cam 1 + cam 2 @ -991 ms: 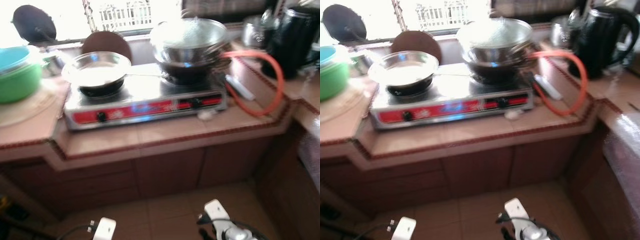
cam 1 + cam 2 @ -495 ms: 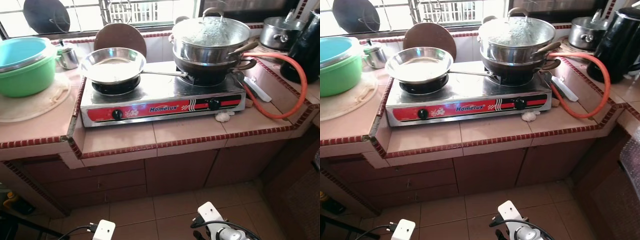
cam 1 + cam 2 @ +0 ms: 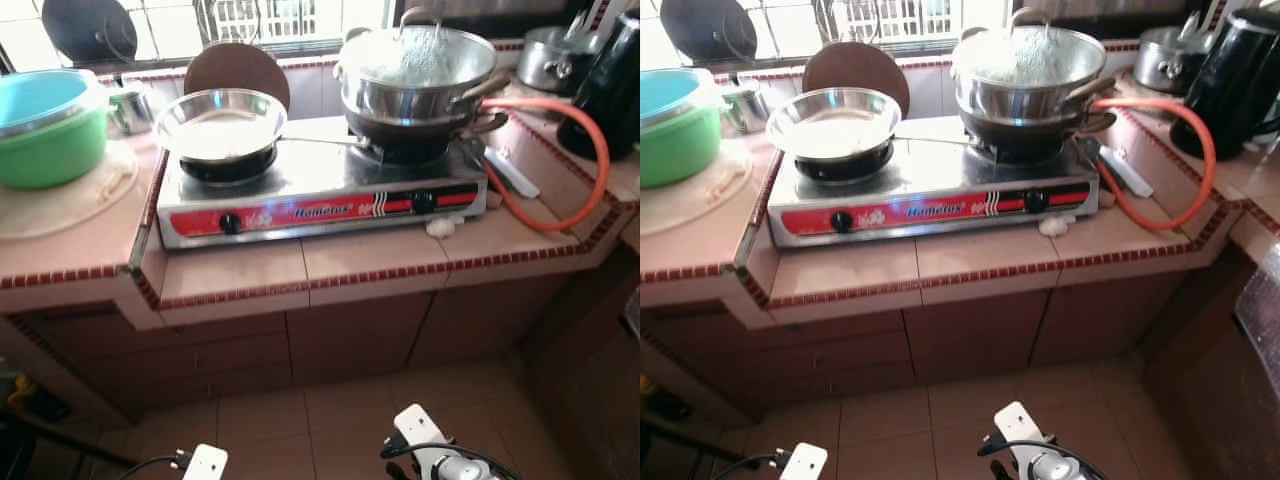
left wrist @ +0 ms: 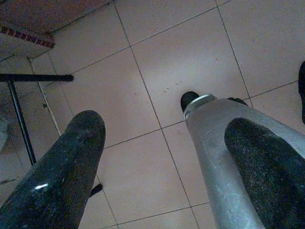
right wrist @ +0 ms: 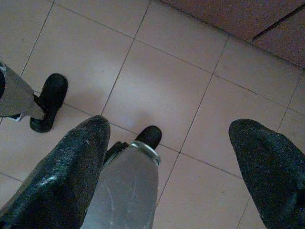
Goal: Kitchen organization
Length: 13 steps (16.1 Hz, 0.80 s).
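Both arms hang idle over the tiled floor (image 4: 157, 57), the left pincer (image 4: 167, 157) and right pincer (image 5: 171, 157) each spread and empty. Ahead, open floor runs to the tiled surface (image 3: 230, 280), where a two-burner stove (image 3: 320, 195) lies lengthwise along the front edge. An empty steel pan (image 3: 220, 122) points its handle toward a lidded pot (image 3: 418, 70); a green basin (image 3: 50, 135) holding a blue bowl sits at the left end.
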Tool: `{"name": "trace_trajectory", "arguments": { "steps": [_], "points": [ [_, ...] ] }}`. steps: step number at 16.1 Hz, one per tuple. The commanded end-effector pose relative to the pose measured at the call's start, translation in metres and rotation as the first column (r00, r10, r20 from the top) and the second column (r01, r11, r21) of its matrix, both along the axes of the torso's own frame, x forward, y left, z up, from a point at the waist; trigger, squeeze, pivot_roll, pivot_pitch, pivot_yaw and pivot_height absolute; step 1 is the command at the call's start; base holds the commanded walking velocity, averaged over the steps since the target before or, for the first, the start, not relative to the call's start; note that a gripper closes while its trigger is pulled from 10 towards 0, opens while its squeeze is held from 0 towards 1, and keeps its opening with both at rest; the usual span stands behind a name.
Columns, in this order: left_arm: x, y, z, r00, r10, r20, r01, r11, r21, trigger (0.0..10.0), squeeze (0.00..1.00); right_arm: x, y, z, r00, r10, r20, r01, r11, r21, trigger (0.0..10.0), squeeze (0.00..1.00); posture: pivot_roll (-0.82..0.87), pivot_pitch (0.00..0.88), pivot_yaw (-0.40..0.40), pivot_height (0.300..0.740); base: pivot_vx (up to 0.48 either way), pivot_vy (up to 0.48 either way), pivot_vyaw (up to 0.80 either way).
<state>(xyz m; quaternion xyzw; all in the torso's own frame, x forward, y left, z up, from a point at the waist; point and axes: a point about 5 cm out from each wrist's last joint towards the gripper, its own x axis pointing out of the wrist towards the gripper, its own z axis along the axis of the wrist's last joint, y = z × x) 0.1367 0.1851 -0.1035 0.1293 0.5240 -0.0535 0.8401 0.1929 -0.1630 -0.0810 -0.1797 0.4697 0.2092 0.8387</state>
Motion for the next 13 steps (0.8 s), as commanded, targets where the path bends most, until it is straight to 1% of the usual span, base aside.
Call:
{"name": "trace_trajectory", "arguments": {
  "steps": [1,7,10,12,13],
  "points": [
    [-0.0066,0.0042,-0.0018,1.0,-0.013,-0.023,0.014,1.0,0.018,10.0,0.0,-0.0005,-0.0009,-0.0001,1.0,0.002,0.0,-0.002,1.0,0.0,10.0,0.0,-0.13,0.0,0.045,0.74,-0.262,0.0,0.0],
    [-0.0098,0.0047,-0.0028,0.999,-0.03,-0.032,0.031,0.999,0.027,10.0,0.0,0.0013,-0.0026,0.001,1.0,0.004,0.006,-0.004,1.0,-0.004,10.0,0.0,-0.13,0.0,0.048,0.74,-0.286,0.0,0.0],
    [-0.01,0.0054,-0.0028,0.999,-0.031,-0.032,0.032,0.999,0.033,10.0,0.0,0.002,-0.0013,0.0013,1.0,0.001,0.009,-0.001,1.0,0.001,10.0,0.0,-0.13,0.0,0.048,0.74,0.0,0.0,0.0],
    [-0.009,0.0053,-0.0025,0.999,-0.029,-0.03,0.03,0.999,0.031,10.0,0.0,0.0022,-0.0011,0.0013,1.0,-0.004,0.01,0.004,1.0,0.003,10.0,0.0,-0.13,0.0,0.051,0.74,-0.302,0.0,0.0],
    [-0.0079,0.0052,-0.0021,0.999,-0.034,-0.027,0.034,0.999,0.033,10.0,0.0,0.002,-0.0012,0.0012,1.0,-0.01,0.01,0.01,1.0,0.005,10.0,0.0,-0.13,0.0,0.052,0.74,0.0,0.0,0.0]
  ]
}}
